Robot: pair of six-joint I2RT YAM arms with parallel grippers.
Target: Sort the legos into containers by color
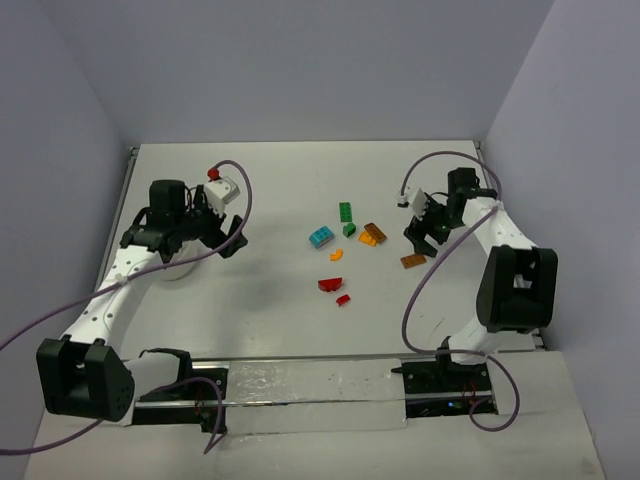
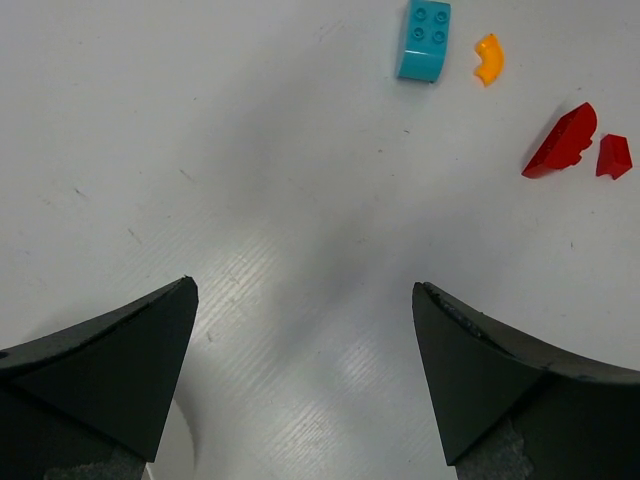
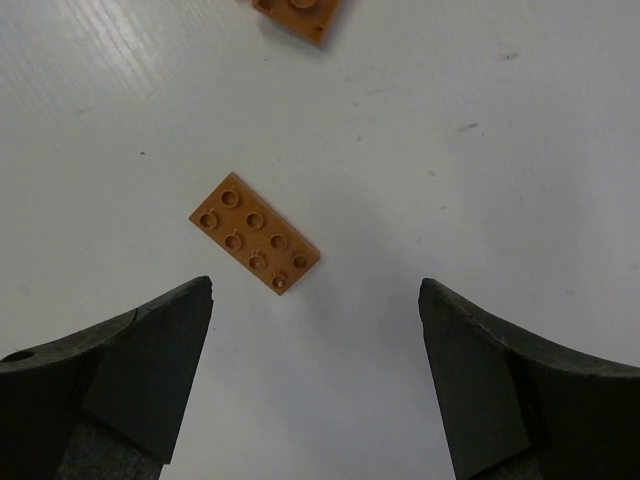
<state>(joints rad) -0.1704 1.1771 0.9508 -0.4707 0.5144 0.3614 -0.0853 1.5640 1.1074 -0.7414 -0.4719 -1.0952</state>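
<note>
Right gripper: jaws wide, empty, near orange plate.
Left gripper: jaws wide, empty.
Surface: white table.
Room: pale grey walls.

White table w/ grey walls on 3 sides (shiny panel at near edge).

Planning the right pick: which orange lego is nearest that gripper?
The flat orange plate, just ahead of the right gripper; the brick and curve lie farther.

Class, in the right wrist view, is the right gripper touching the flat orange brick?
Apart. The right wrist view shows white table between the flat orange brick and each finger of the right gripper.
</note>
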